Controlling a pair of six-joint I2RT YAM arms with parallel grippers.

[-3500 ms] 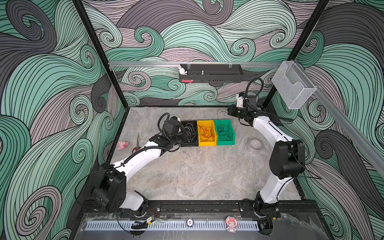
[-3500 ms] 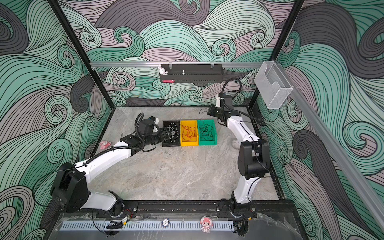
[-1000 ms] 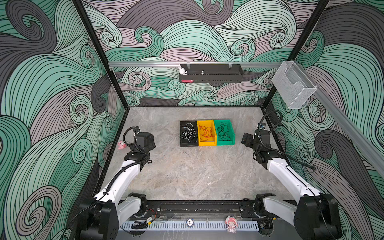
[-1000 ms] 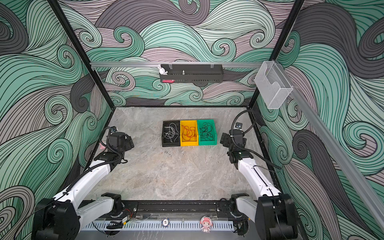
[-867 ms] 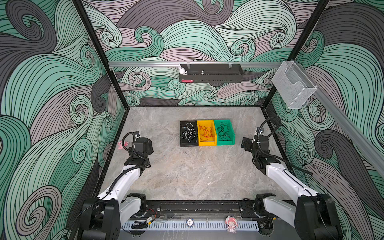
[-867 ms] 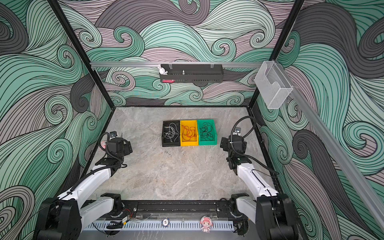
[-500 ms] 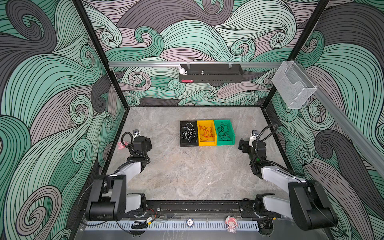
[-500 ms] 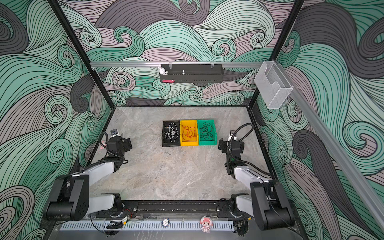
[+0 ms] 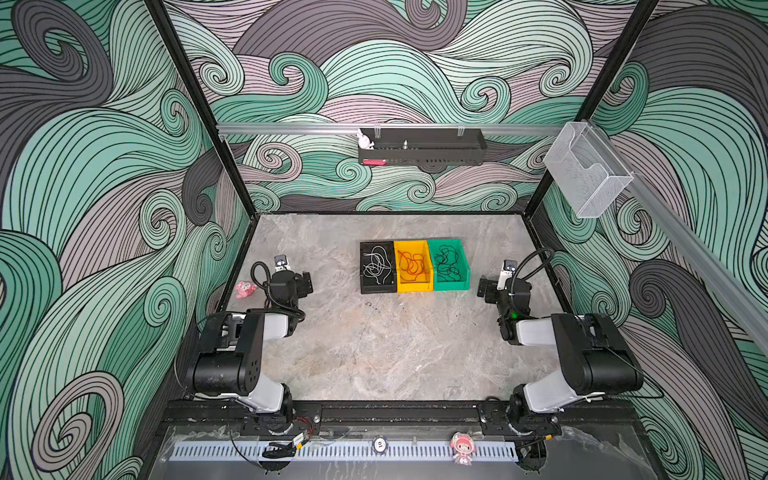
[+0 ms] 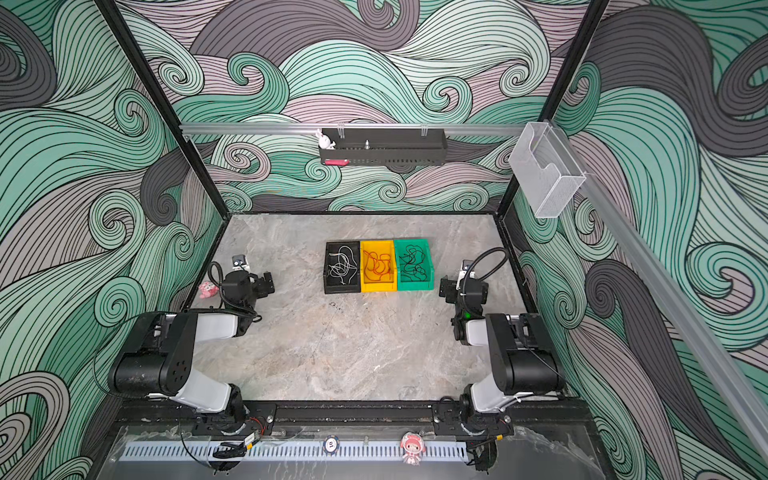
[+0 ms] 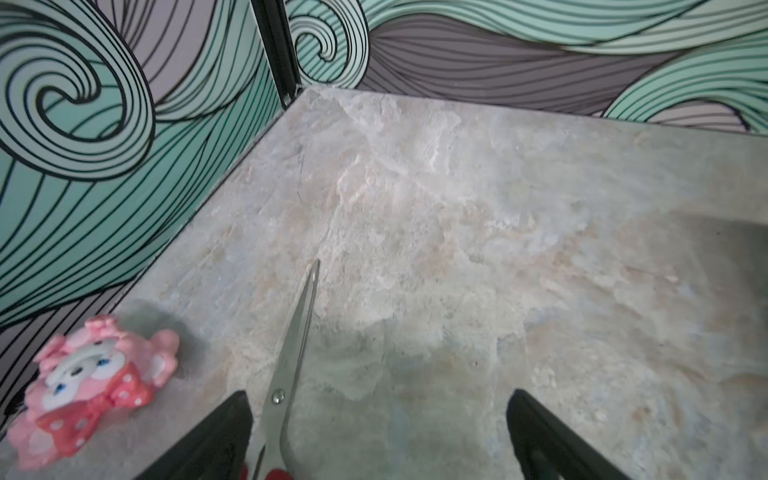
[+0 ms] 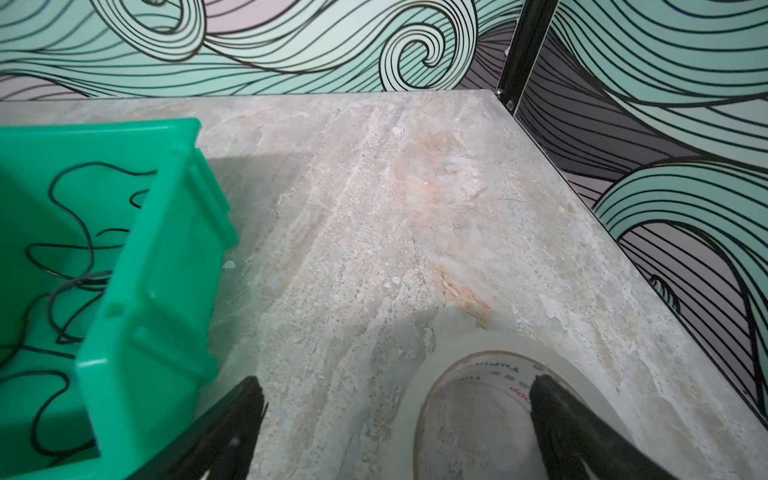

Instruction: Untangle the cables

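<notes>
Cables (image 10: 376,266) are seen sorted by colour in three small bins, just below the middle of both top views. White cables (image 9: 377,266) are kept in the black bin (image 9: 378,289), red cables (image 9: 411,266) in the yellow bin (image 9: 414,287), and black cables (image 9: 448,262) in the green bin (image 9: 451,286). No loose cable is seen on the table. The job looks done.

The left gripper (image 9: 306,282) is parked at the left of the frame and the right gripper (image 9: 482,291) at the right. Both sets of jaws are spread wide, and nothing is held.

Trouble could come if an arm is lowered. Scissors (image 11: 297,332) lie by the left gripper (image 11: 378,395), with a pink toy (image 11: 91,382) nearby, so they could be pushed. A roll of clear tape (image 12: 490,370) lies under the right gripper (image 12: 397,380). Whether it is touched cannot be told. The green bin (image 12: 158,291) is close too, so it could be bumped and the thin loops tipped out.

The table (image 9: 374,353) is flat and looks like grey stone. It is shut in by walls painted with green and grey swirls. A black shelf (image 9: 422,153) is hung on the back wall and a clear box (image 9: 586,174) at the upper right.
</notes>
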